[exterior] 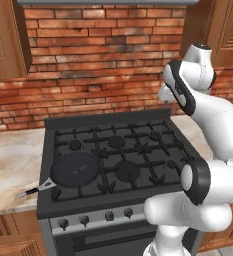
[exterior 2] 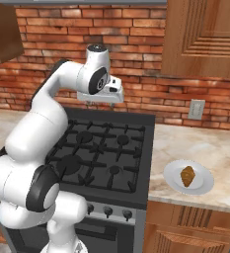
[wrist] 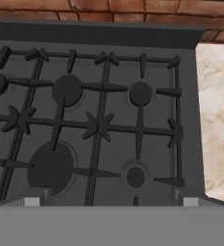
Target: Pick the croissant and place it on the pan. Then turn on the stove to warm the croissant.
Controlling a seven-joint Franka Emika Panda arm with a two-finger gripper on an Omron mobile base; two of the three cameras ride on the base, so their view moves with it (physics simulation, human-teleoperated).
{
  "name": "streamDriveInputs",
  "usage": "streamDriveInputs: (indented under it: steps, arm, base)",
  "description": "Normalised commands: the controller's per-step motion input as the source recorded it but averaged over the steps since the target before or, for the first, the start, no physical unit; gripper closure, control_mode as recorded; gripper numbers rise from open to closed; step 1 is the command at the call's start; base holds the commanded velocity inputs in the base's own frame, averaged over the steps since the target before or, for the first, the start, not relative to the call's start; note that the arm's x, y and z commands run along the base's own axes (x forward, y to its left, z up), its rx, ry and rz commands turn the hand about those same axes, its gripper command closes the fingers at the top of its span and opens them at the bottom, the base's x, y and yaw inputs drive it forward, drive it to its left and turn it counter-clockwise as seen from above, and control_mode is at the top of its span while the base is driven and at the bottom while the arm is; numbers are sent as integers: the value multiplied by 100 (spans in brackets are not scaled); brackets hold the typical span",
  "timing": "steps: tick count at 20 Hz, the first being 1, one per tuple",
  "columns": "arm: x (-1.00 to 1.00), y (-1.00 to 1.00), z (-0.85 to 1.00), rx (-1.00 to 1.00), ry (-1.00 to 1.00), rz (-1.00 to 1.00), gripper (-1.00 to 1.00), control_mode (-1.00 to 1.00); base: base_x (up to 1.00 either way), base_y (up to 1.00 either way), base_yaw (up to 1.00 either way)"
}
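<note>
Croissant (exterior 2: 187, 176) on plate (exterior 2: 204, 186) (right counter); pan (exterior: 77, 170) on stove (exterior: 118, 155) front-left burner.

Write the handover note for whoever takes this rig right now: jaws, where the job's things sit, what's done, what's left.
Gripper: jaws open, holding nothing, raised above the back of the stove.
Croissant: on the white plate, on the counter to the right of the stove.
Pan: empty, on the stove's front-left burner, handle pointing out over the left counter.
Done: nothing visible yet; the croissant has not been picked.
Left: reach right to the plate, grasp the croissant, set it in the pan, then turn a knob on the stove front, presumably the one for the pan's burner.
</note>
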Motion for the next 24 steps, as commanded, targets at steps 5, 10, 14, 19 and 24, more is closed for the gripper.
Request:
streamDriveInputs:
  steps: [5, 10, 14, 19, 24]
  arm:
    - [0, -39, -11, -1, 1, 2, -100, -100]
    - [0, -67, -9, -3, 0, 2, -100, -100]
    - [-16, -57, -2, -3, 0, 1, -100, -100]
    - [-32, -52, -3, 0, 0, 0, -100, -100]
    - [-52, -52, -10, 0, 1, 0, -100, -100]
  base:
    - [0, 0, 0]
    - [0, 0, 0]
    - [0, 0, 0]
    - [0, 0, 0]
    - [0, 0, 0]
